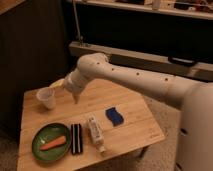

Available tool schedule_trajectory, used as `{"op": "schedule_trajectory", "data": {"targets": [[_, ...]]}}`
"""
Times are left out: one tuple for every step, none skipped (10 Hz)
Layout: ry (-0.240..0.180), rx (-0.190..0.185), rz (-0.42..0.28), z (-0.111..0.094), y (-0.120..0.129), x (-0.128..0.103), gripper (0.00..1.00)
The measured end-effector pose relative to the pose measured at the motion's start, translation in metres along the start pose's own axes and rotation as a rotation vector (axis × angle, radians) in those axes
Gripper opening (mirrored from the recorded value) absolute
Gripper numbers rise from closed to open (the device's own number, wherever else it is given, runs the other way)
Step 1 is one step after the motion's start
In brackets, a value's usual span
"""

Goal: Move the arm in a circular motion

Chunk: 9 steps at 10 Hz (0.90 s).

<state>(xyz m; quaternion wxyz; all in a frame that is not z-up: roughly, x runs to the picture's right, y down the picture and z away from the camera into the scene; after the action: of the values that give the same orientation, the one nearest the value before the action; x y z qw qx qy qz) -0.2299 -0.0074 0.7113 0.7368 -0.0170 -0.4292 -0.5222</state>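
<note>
The glossy white arm (135, 80) of thick tubular segments with small dark holes reaches from the right edge across the wooden table (135, 135) to the far left. It tapers to a pale yellowish tip, the gripper (58, 84), which hangs just right of a clear plastic cup (46, 97) and above the table's back left corner.
On the table lie a green plate (44, 150) with a carrot (54, 143), a black bar (76, 138), a white tube (95, 132) and a blue sponge (115, 116). A dark shelf unit with a metal rail (150, 57) stands behind.
</note>
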Motion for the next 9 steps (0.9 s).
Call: {"op": "schedule_trajectory", "data": {"targets": [[0.008, -0.013, -0.005, 0.005, -0.006, 0.02, 0.8], [0.027, -0.029, 0.007, 0.011, -0.009, 0.046, 0.8], [0.045, -0.038, 0.036, 0.016, -0.009, 0.063, 0.8], [0.062, -0.043, 0.068, 0.018, -0.003, 0.075, 0.8], [0.083, -0.043, 0.105, 0.018, 0.007, 0.087, 0.8], [0.095, -0.042, 0.128, 0.015, 0.017, 0.093, 0.8], [0.108, -0.042, 0.152, 0.011, 0.031, 0.098, 0.8], [0.124, -0.041, 0.183, 0.002, 0.051, 0.1, 0.8], [0.139, -0.038, 0.209, -0.009, 0.072, 0.099, 0.8]]}}
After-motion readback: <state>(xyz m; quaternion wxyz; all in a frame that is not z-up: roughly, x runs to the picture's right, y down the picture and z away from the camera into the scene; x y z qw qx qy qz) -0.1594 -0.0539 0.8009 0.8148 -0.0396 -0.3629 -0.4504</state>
